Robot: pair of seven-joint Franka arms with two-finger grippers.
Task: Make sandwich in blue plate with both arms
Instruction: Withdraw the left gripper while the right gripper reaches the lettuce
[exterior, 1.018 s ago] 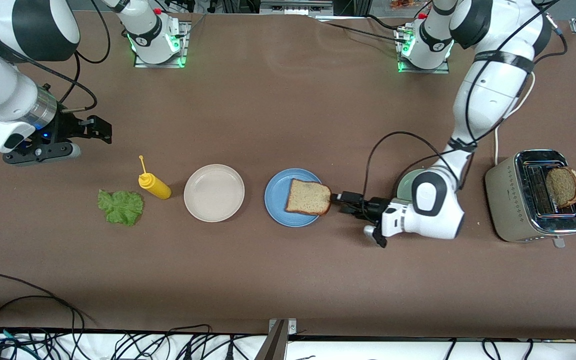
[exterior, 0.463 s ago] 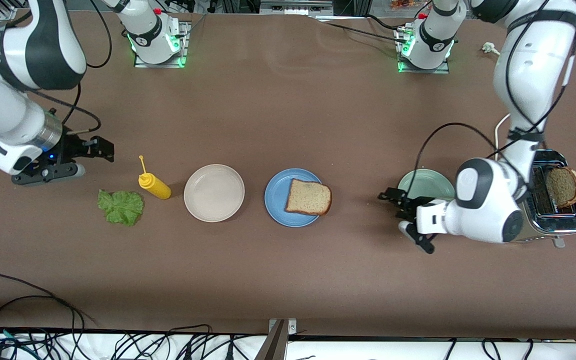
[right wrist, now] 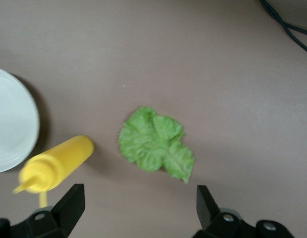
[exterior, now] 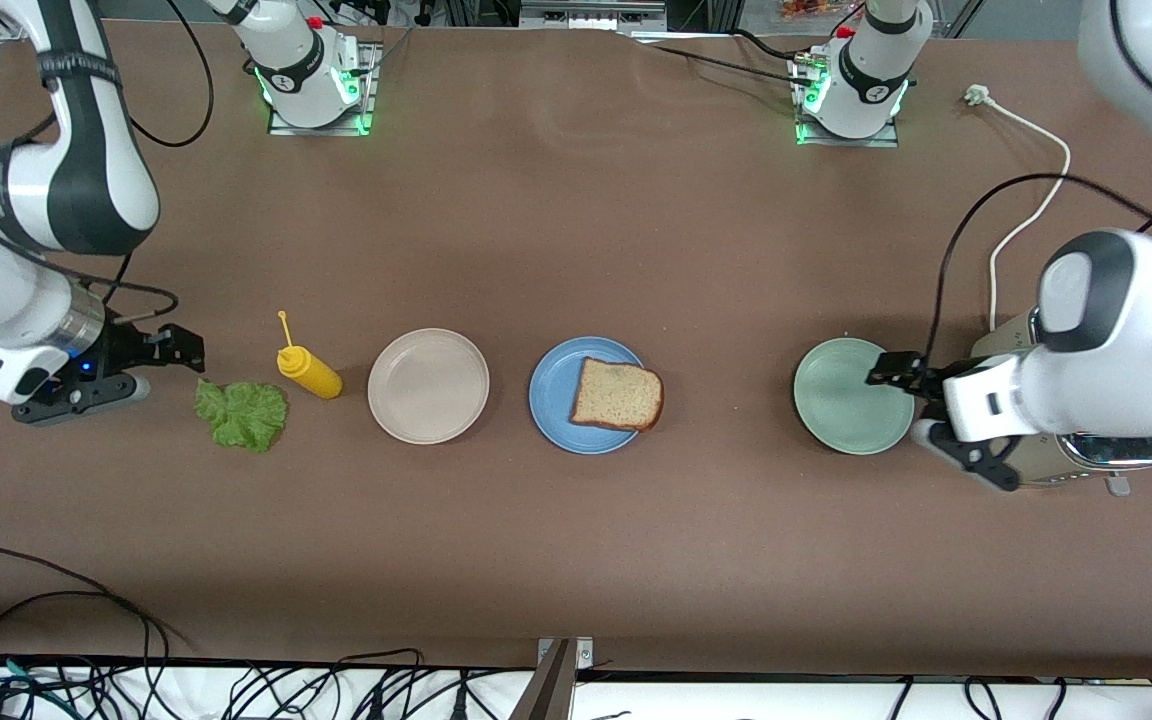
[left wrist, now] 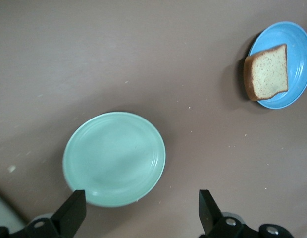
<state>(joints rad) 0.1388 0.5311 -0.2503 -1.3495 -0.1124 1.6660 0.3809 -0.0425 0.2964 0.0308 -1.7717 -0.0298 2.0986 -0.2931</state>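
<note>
Left hand (exterior: 911, 405) has withdrawn from the blue plate (exterior: 551, 395) to over the mint plate's (exterior: 841, 400) edge, fingers apart, empty. Right hand (exterior: 161, 360) descended beside lettuce (exterior: 241, 413), open. Bread slice (exterior: 617, 395) on plate.

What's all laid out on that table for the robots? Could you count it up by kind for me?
Plates: 3 (blue plate, beige-white plate, mint-green plate)
Bread slices: 1 in view (bread slice, on the blue plate)
Lettuce leaves: 1 (lettuce leaf)
Squeeze bottles: 1 (yellow squeeze bottle)
Toasters: 1 (toaster, mostly hidden under the left arm)
Total: 7
</note>
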